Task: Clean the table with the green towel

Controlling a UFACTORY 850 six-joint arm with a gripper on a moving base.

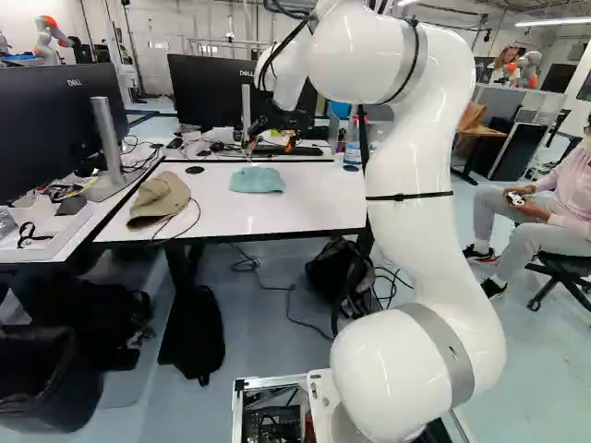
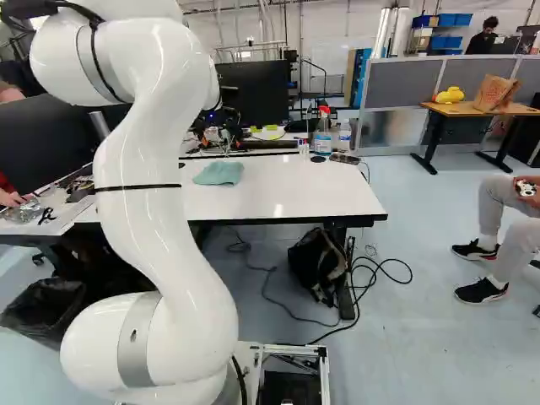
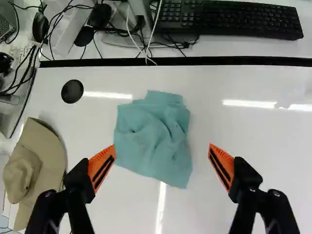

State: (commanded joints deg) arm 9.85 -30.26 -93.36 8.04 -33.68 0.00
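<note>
One crumpled blue-green cloth towel on one white, flat tabletop.
My black, two-fingered end effector is open, facing it; one tan fabric hat and one round black disc lie near the towel.

Pale blue-grey smooth floor. White wall at the back, vertical pipes along it. Long white strip light overhead, top right of left base view. Low grey partition panels across the right of right base view; wood-topped desk with black legs in front of them. Blue plastic bins on a rack behind partition. Black wheeled office chair, right edge of left base view.
</note>
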